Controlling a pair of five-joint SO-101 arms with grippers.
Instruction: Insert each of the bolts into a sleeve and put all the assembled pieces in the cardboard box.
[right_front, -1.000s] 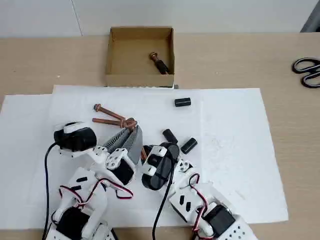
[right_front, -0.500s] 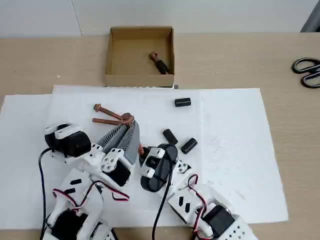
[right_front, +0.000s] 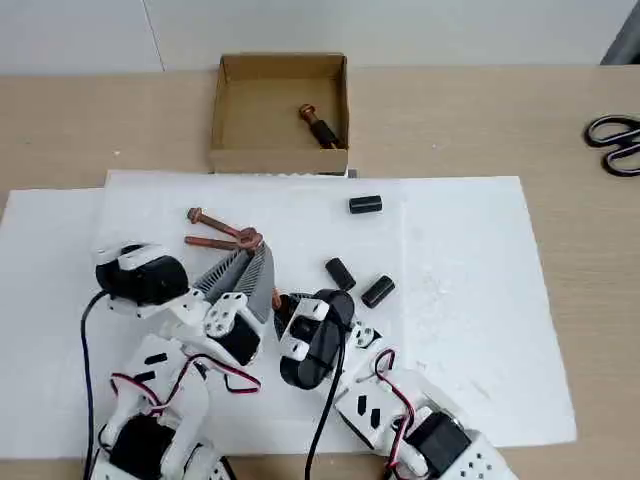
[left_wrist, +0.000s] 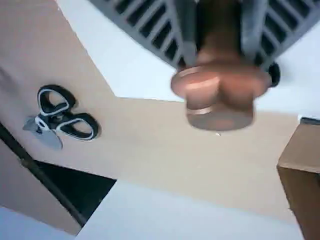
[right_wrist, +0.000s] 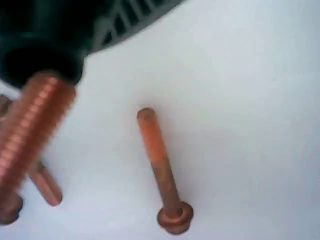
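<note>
My left gripper (right_front: 254, 252) is shut on a copper bolt (left_wrist: 217, 95), head pointing toward the far side of the table. The bolt's threaded end (right_wrist: 30, 145) meets the mouth of a black sleeve (right_wrist: 40, 57), on which my right gripper (right_front: 284, 303) is shut; the two grippers sit close together at the paper's front middle. Two loose bolts (right_front: 213, 224) (right_front: 208, 243) lie just beyond the left gripper. Three loose sleeves (right_front: 365, 204) (right_front: 340, 273) (right_front: 377, 291) lie to the right. The cardboard box (right_front: 228, 110) at the back holds one assembled piece (right_front: 318, 126).
White paper (right_front: 460, 300) covers the table's front half. Scissors (right_front: 615, 140) lie at the far right edge on the bare wood. The right part of the paper has free room.
Both grippers have shifted slightly left, the left one also toward the back and the right one toward the front. The held bolt stays at the sleeve's mouth.
</note>
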